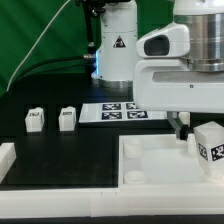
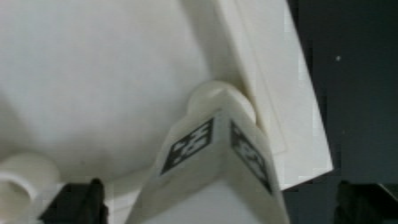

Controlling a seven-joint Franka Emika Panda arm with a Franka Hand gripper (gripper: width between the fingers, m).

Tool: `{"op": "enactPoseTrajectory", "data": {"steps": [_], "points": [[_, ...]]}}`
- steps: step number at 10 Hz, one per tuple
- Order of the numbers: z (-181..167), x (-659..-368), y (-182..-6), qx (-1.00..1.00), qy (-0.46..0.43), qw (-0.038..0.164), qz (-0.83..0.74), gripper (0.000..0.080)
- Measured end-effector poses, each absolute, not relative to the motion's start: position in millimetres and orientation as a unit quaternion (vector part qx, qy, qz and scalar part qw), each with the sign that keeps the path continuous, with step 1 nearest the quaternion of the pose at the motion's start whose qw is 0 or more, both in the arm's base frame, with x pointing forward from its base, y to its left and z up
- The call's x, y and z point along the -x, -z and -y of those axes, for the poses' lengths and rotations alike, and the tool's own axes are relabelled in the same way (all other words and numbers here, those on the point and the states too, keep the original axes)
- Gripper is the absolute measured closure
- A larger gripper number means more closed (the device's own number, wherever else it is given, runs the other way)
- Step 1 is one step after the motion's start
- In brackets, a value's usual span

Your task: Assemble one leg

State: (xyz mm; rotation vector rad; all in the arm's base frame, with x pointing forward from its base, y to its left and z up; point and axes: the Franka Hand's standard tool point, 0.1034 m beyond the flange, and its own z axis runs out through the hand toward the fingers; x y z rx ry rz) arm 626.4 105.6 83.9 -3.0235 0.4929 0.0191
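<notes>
**Leg (image 1: 209, 146) against the tray (image 1: 150, 168) rim, seating not yet certain**

Closest to the wrist camera, the leg (image 2: 214, 158) shows two tagged faces meeting at an edge. It sits against the raised rim of the tray (image 2: 107, 80), where a rounded boss juts from the wall. In the exterior view the same leg is at the right edge of the frame, just below centre, over the tray's right-hand side. The gripper (image 1: 181, 127) is just beside it, toward the frame's centre. Two dark fingertips show on either side of the leg in the wrist view, but I cannot tell from either picture whether the jaws pinch the leg or stand off it.

Two spare legs (image 1: 34, 120) sit at middle left on the black table (image 1: 60, 150). The marker board (image 1: 118, 111) lies near the frame's centre, behind the tray.

By my reading, the step in hand is fitting this one leg to the tray at its edge. The leg is at the tray, but nothing shows it seated. The next move likely calls for squaring the leg's base over its socket, keeping it upright, then pressing or turning it home. A leg canted against the rim could jam or tip.
</notes>
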Motion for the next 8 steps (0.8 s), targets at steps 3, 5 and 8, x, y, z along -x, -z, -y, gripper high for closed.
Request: {"op": "enactPoseTrajectory", "data": {"steps": [3,5,8], "points": [[-96.2,-629.0,-85.1,0.998,0.004,0.038,0.047,0.0151],[-94.9,-629.2,-85.1,0.989,0.007,0.033,0.141,0.0151],[-94.8,-629.3,-84.8,0.989,0.007,0.033,0.145,0.0151]]}}
